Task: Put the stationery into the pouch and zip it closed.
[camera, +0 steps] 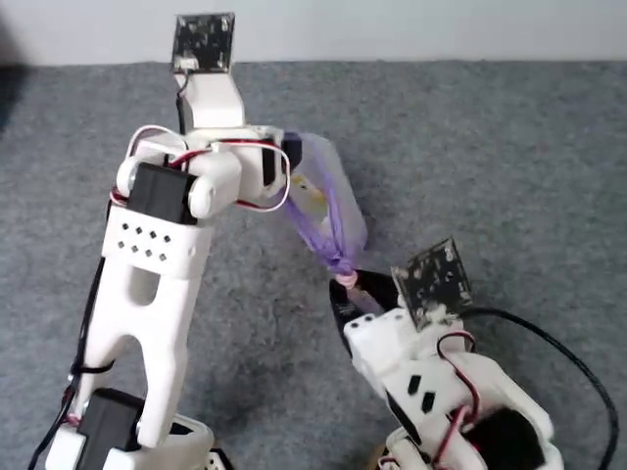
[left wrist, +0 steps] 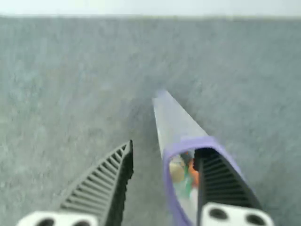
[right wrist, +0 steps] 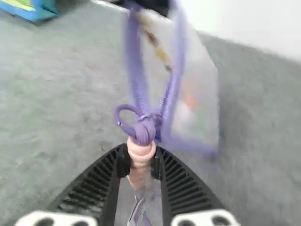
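Observation:
A clear pouch (camera: 333, 191) with a purple zipper lies stretched between the two arms in the high view. Coloured stationery (left wrist: 184, 172) shows through its wall. My left gripper (left wrist: 165, 148) is open at the pouch's far end. One finger (left wrist: 221, 183) sits inside the purple-rimmed mouth and the other finger (left wrist: 108, 188) stays outside. My right gripper (right wrist: 140, 153) is shut on the pink bead (right wrist: 140, 146) of the zipper pull, just behind a purple cord knot (right wrist: 143, 129). From above, the right gripper (camera: 348, 289) is at the pouch's near corner.
Grey felt-like table surface (camera: 509, 147) spreads all around, ending at a white wall (camera: 392, 29). A blue and yellow object (right wrist: 28, 7) lies far off in the right wrist view. A black cable (camera: 578, 362) loops by the right arm's base.

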Tool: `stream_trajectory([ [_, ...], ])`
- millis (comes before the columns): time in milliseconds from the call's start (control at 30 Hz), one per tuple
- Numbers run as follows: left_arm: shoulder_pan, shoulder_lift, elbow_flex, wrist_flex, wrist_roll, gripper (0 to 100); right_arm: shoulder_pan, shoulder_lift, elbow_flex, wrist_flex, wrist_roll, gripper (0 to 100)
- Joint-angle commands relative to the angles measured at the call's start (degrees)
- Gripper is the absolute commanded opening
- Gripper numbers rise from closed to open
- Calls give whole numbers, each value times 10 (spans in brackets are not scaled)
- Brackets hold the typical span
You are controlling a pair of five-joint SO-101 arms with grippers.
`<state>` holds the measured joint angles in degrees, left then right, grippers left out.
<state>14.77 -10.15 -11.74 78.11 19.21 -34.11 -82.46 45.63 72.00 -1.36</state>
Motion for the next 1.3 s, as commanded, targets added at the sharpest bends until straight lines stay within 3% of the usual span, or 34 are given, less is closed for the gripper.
stream_trajectory([
  [0,37,-3,-57,-29,-11,214,-21,0,-45,2,28,8],
  [200,152,54,-82,-49,-52,210,-15,-5,-45,39,27,8],
  [467,264,135,-175,-41,-87,210,142,-22,-43,97,31,8],
  [633,312,155,-233,0,-128,209,177,-73,-7,116,62,8],
  [767,303,154,-276,17,-128,209,189,-126,28,116,67,8],
  [1033,177,154,-347,83,-124,209,196,-149,35,112,63,8],
  [1267,132,159,-349,222,-170,214,271,-147,33,82,66,7],
])
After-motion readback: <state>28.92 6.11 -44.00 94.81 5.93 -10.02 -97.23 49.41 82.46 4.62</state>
